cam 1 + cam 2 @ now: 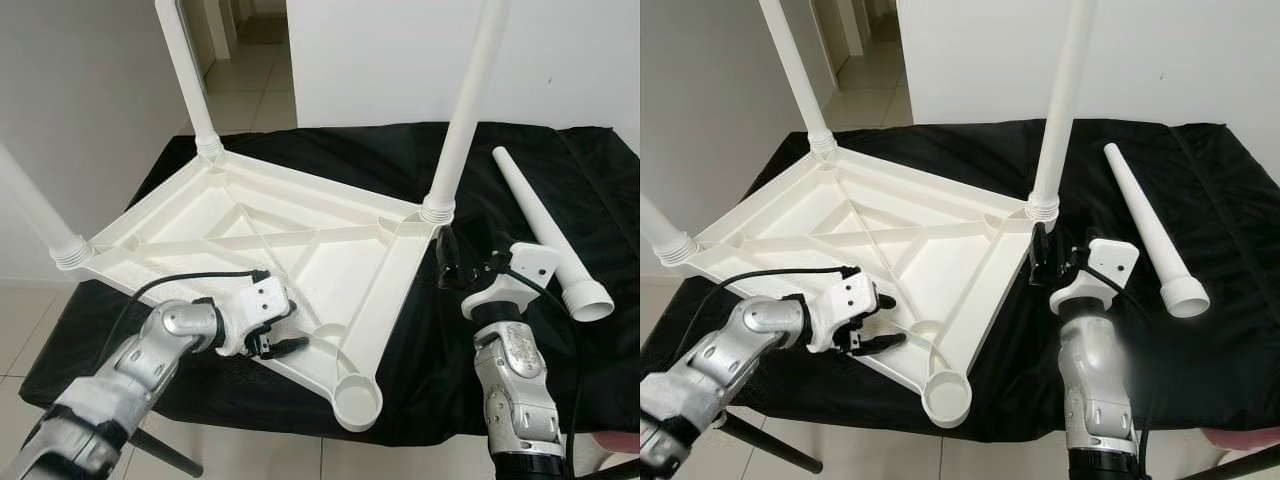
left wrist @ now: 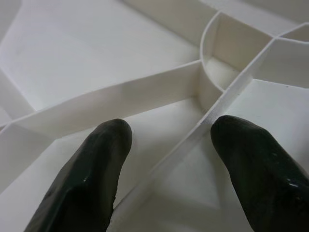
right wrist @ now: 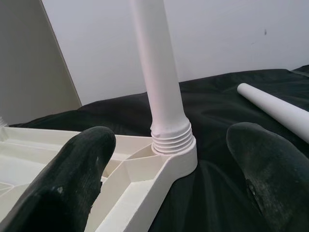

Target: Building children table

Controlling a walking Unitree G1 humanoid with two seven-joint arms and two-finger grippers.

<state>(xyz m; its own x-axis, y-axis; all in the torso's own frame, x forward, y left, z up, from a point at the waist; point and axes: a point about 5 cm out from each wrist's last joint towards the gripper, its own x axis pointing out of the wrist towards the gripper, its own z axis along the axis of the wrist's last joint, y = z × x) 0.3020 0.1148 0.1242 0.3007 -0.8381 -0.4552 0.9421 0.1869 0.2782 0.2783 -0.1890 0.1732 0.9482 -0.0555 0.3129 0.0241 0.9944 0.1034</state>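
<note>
**White plastic tabletop lies upside down with three legs fitted**

White plastic dominates the head views: a child's tabletop [image 1: 300, 250] lies upside down on a bench draped in black cloth [image 1: 400, 160]. Three white legs stand up from its corners: one at the far corner [image 1: 185, 70], one at the right corner [image 1: 465, 110], one at the left corner [image 1: 35, 215]. The near corner socket [image 1: 357, 400] is an empty ring. A fourth leg [image 1: 550, 235] lies loose on the cloth, to the right and apart from the tabletop. The left tool [image 1: 283, 343] hovers over the ribbed underside near the front edge, its fingers parted. The right tool [image 1: 447, 262] sits just beside the base of the right-corner leg, fingers pointing up at it.

Seen from the left wrist, two black fingers [image 2: 91, 169] are spread wide on either side of a raised white rib [image 2: 193, 140], holding nothing.

Seen from the right wrist, the fingers [image 3: 72, 179] are spread wide with the threaded base of the upright leg [image 3: 169, 135] between them, not touching it. The loose leg lies on the cloth beyond.
</note>
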